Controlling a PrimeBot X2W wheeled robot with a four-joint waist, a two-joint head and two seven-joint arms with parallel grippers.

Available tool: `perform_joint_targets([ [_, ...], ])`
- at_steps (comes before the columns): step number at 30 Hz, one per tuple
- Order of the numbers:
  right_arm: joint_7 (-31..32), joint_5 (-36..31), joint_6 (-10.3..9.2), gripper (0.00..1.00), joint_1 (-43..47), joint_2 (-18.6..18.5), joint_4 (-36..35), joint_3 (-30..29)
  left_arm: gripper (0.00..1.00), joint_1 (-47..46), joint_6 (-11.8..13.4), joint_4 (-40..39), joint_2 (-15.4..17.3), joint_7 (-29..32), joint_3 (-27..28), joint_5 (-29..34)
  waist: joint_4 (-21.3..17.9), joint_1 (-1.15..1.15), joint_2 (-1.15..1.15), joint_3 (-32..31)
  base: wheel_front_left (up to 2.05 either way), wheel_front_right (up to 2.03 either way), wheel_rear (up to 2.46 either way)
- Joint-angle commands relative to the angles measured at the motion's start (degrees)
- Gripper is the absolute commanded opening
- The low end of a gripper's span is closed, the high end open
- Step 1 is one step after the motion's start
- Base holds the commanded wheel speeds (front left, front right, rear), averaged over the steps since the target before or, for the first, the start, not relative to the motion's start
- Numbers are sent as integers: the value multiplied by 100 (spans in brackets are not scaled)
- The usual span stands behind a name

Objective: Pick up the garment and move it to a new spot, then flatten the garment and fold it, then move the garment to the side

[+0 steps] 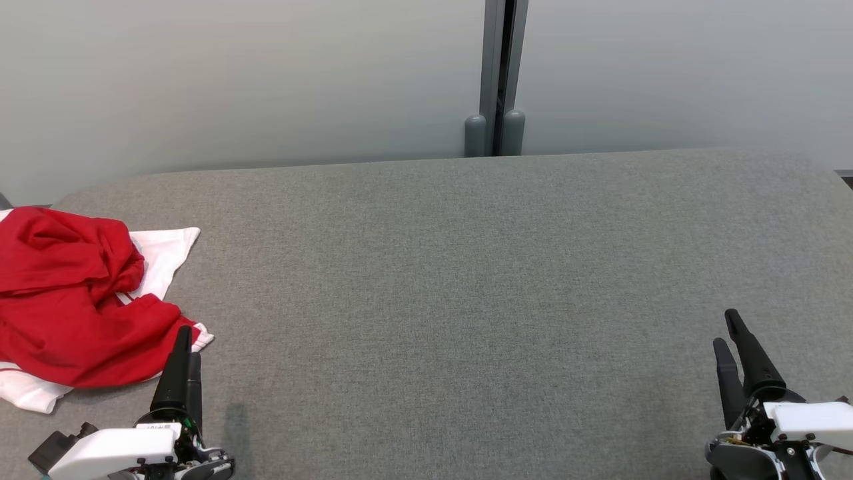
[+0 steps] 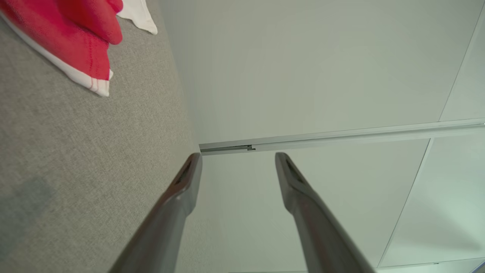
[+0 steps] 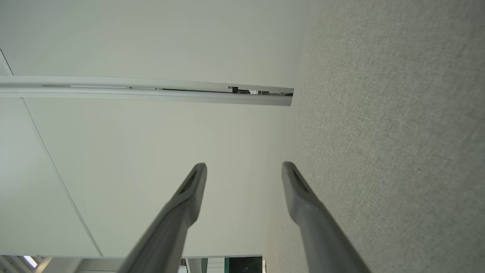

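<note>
Nearest the viewer, the robot's left claw (image 1: 188,343) hovers low over a grey fabric-covered desk (image 1: 466,300), its two long dark fingers (image 2: 187,182) apart and holding nothing. Its tips sit just beside the near right corner of a crumpled red and white cloth garment (image 1: 66,300), close to a white hem but not clearly touching it. The right claw (image 1: 725,328), also spread and empty, stands well apart from the garment, far to its right.

Red folds of the garment are heaped over white cloth. Its left side runs out of the head view, so how close it lies to the desk's edge cannot be told.

Likely risks: a pinch at the corner may catch only the top red layer, so the rest drags, twists or slips free when lifted. A leftward pull could tip cloth off the desk. Whether the white belongs to the same garment is unclear, and grabbing one layer might separate them. The right claw's long reach to the garment could leave the lift one-handed and the cloth bunched.
</note>
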Motion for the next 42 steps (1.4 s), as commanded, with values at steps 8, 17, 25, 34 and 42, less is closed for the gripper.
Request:
perform_joint_targets([
  [8, -262, -787, 4, 100, -230, -216, -32, 137, 100, -291, -12, 38, 67, -232, -27, 1090, -10, 0, 0, 22, 0, 0, 0],
  [17, -484, -1971, 5, 100, -282, -252, 90, 140, 100, -387, 115, 138, 65, -454, -86, 2236, -9, 0, 0, 45, 0, 0, 0],
  [25, -665, -2969, 6, 100, -309, -276, 196, 225, 100, -384, 306, 216, 71, -634, -162, 3171, -24, 0, 0, 58, 0, 0, 0],
  [34, -850, -3852, 7, 100, -291, -276, 216, 321, 100, -371, 493, 316, 79, -820, -259, 4047, -50, 0, 0, 50, 0, 0, 0],
  [42, -1004, -4556, 8, 100, -228, -263, 323, 299, 100, -294, 617, 336, 84, -972, -344, 4685, -53, 0, 0, 45, 0, 0, 0],
])
